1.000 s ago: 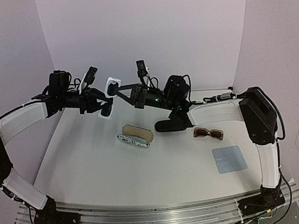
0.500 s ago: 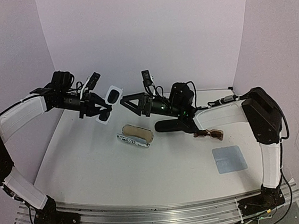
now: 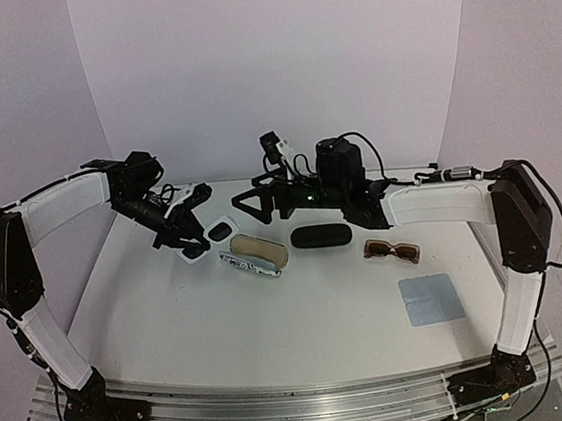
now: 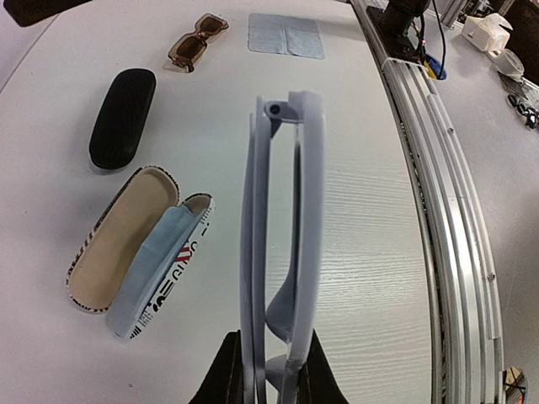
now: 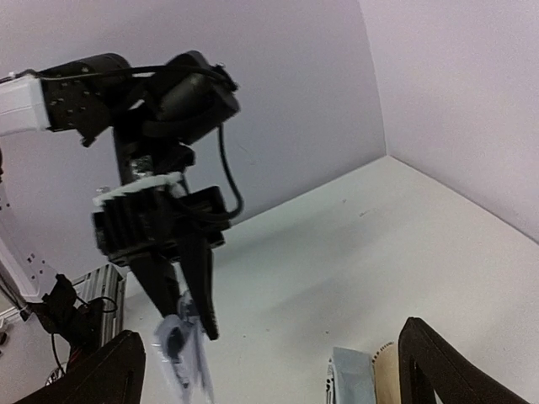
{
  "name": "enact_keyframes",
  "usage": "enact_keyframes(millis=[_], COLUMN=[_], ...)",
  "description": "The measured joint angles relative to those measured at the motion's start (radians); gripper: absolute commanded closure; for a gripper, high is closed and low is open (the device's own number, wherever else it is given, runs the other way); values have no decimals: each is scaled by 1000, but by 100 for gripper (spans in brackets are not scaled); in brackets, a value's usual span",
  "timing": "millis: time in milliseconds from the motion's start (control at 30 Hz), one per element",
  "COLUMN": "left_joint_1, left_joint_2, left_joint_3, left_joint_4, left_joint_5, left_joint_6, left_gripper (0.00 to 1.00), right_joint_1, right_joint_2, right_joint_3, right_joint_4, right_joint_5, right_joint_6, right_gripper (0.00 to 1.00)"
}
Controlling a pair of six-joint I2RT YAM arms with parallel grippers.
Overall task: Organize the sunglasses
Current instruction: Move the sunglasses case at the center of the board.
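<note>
Now left claw clamped on folded white sunglasses, aloft just left of open striped case; right claw spread wide, empty. Step, likely: casing white pair. Next: right claw reaches down to open case. Meanwhile brown sunglasses lie on tabletop.

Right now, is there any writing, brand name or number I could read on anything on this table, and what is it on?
No text here can be read for sure.
On the open striped case: bold black and red marks on its outer shell, seen at an angle and cut off; unreadable.
On the black case, white sunglasses, brown sunglasses and blue cloth: no lettering visible.
</note>
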Motion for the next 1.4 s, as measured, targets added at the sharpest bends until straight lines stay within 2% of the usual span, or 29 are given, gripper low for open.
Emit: enact_keyframes(millis=[67,200,433,667,900,1100,1233,1400], left_joint_1=[7,52,142,147,148,147,148,147], left_joint_2=[5,9,9,8,5,5,5,5], left_joint_3=[0,-12,-108,-132,-132,-132,-132,-132], left_joint_4=[-22,-35,-22,-16,-10,-10,-10,-10], left_joint_5=[0,0,-28,-42,-42,-41,-40,-36], left_joint_6=[0,-24,-66,-79,-82,-83,-84,-95], left_gripper=[93,91,90,90,90,90,90,90], right_joint_1=[-14,-27,27,32,-14,-31,-30,-30], right_joint_2=[43,194,306,351,379,464,485,485], right_joint_3=[41,209,261,370,383,385,385,385], right_joint_4=[-56,-226,-459,-521,-522,-548,-569,-570], right_joint_5=[26,70,171,299,367,326,291,241], right_joint_6=[4,-29,-159,-134,-90,-103,-115,-158], right_gripper=[11,12,9,18,28,43,67,81])
